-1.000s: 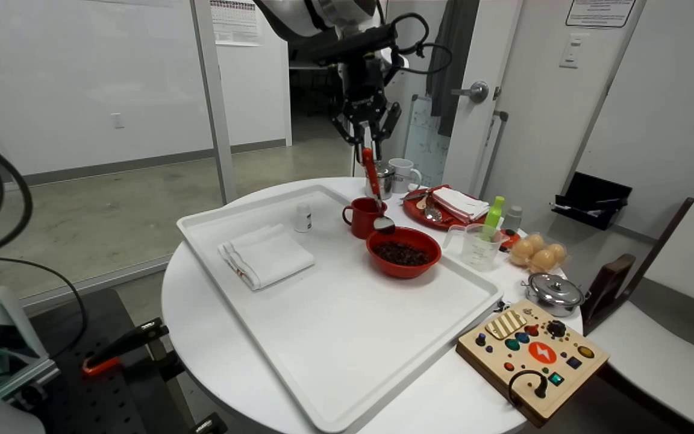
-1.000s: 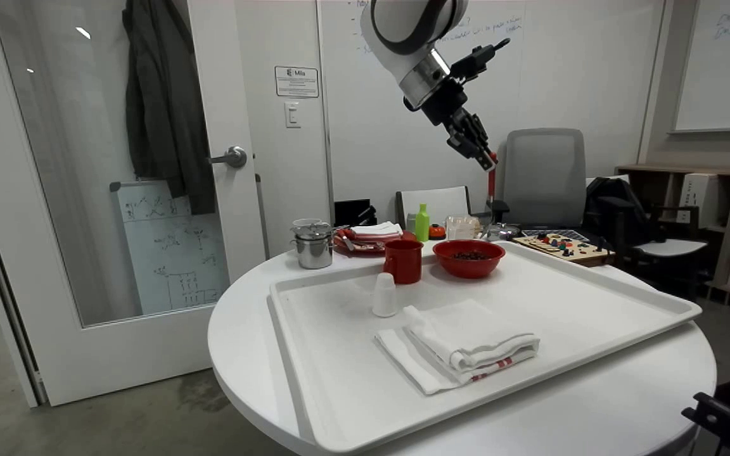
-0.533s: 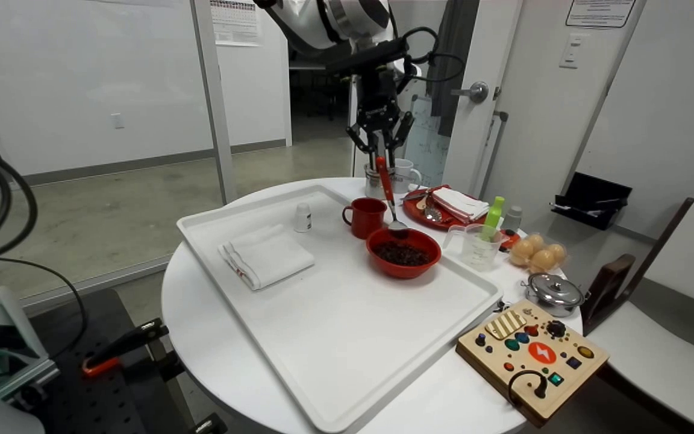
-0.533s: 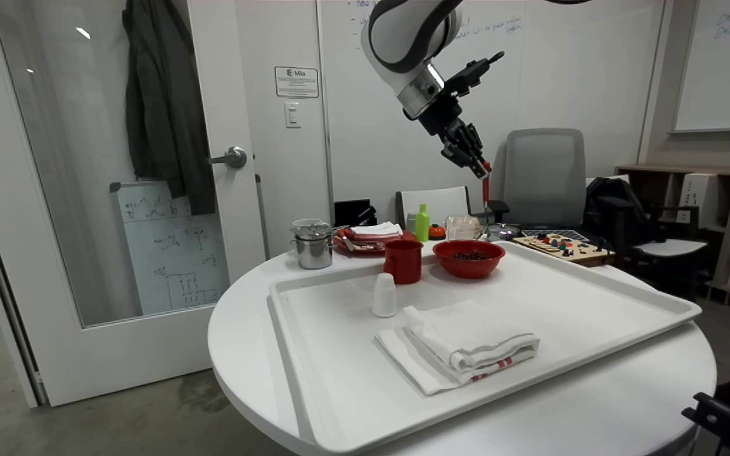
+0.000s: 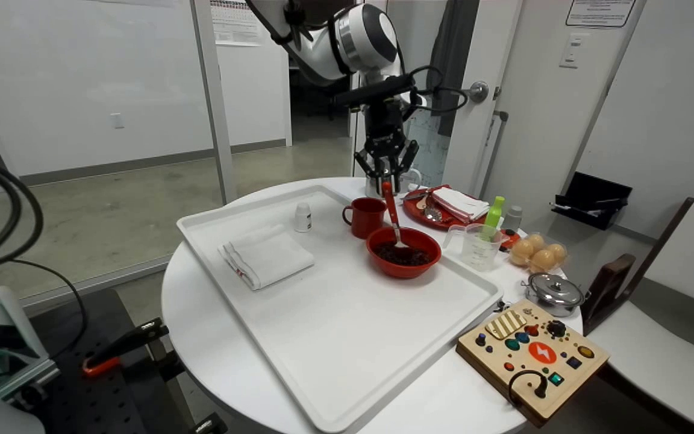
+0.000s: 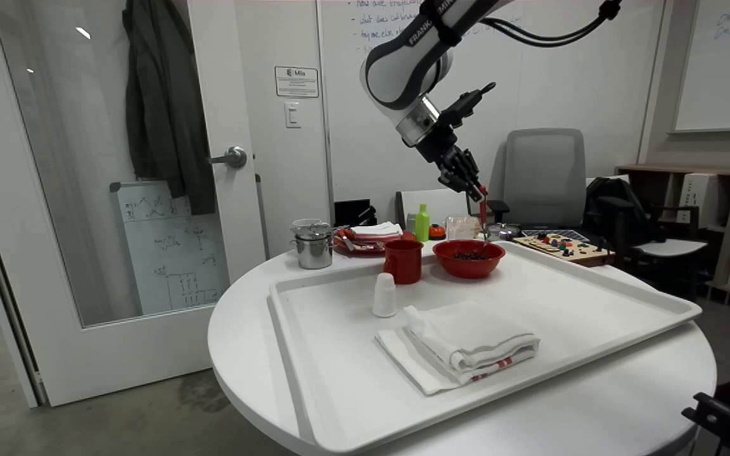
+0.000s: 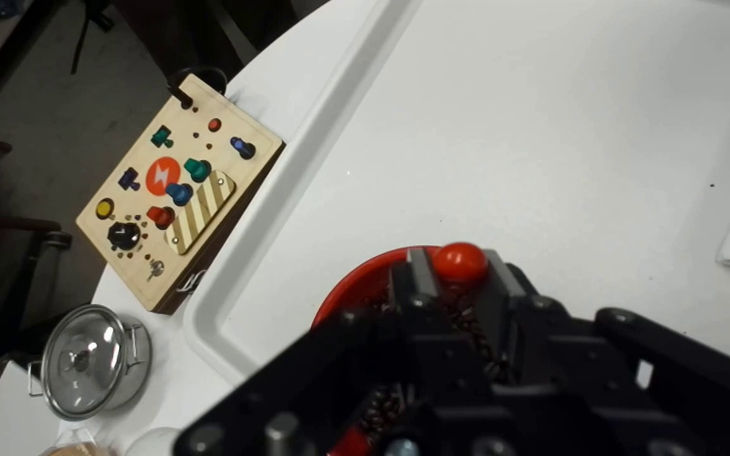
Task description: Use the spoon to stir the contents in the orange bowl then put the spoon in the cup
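Two steps asked, stir then stow, & prob. only the start of no. 1 is in hand. Red-handled spoon [image 5: 391, 208] is w/ the gripper [image 7: 460, 269]: fingers pinched narrow on the handle's top end, red tip poking up btwn them. Spoon's metal head is down in the dark beans [image 5: 414, 257] of the red-orange bowl [image 5: 403, 272], so pick-up's done & it's at the stir spot; how much stirring has happened, if any, can't tell. Left, I'd judge: work thru the beans, lift clear of the rim, then over to the red mug [image 5: 366, 218], upright just beside the bowl, not touching it, no spoon in it; rest of its inside can't be made out. Beans sit below the bowl's rim; wrist view has a few tiny dark specks [image 7: 711, 185] on the white tray [image 7: 530, 126], source unclear. Other containers, all off the tray: glass-lidded pot [image 7: 130, 380], contents lost in glare; steel canister [image 6: 314, 253], inside hidden; clear measuring cup [image 5: 476, 250], fill can't be read; red plate [image 5: 413, 214] w/ folded cloth [image 5: 460, 204] & metal utensils [image 5: 432, 213].
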